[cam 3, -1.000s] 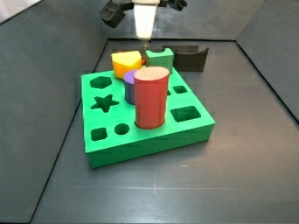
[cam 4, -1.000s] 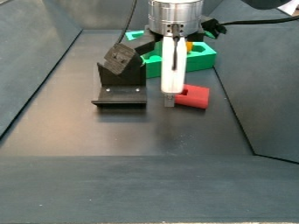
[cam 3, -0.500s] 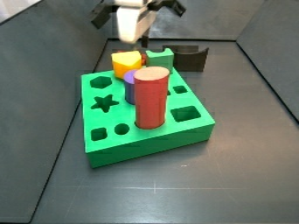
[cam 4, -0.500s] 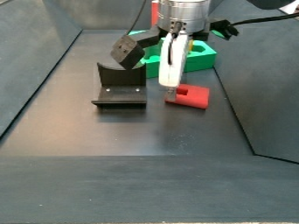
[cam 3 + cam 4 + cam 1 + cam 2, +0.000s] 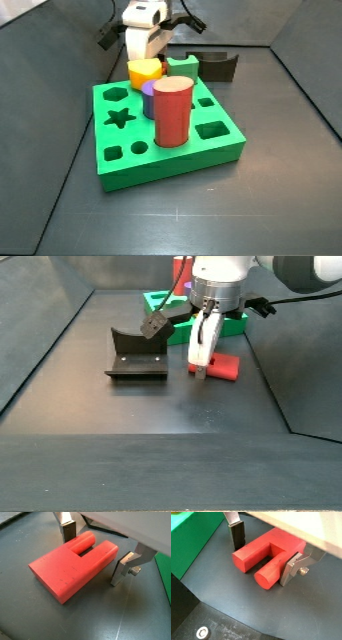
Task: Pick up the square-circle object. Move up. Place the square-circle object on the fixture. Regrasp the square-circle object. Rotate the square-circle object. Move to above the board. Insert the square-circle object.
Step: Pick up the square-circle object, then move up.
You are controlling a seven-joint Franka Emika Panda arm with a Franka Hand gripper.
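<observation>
The square-circle object (image 5: 72,567) lies flat on the dark floor, beside the fixture (image 5: 136,356) and in front of the board (image 5: 201,316). The gripper (image 5: 97,554) is low over it, its 2 fingers (image 5: 236,534) spread on either side, gripping nothing. By my reckoning the pickup isn't made; every step remains.

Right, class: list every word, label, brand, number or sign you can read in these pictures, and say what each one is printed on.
None: no readable text shows in any view.
The red square-circle object, lying on the floor between the open gripper's fingers, is plain.
The green board carries cut-out shapes only, no lettering.
The dark fixture is unmarked.
The red cylinder on the board is bare too.
</observation>
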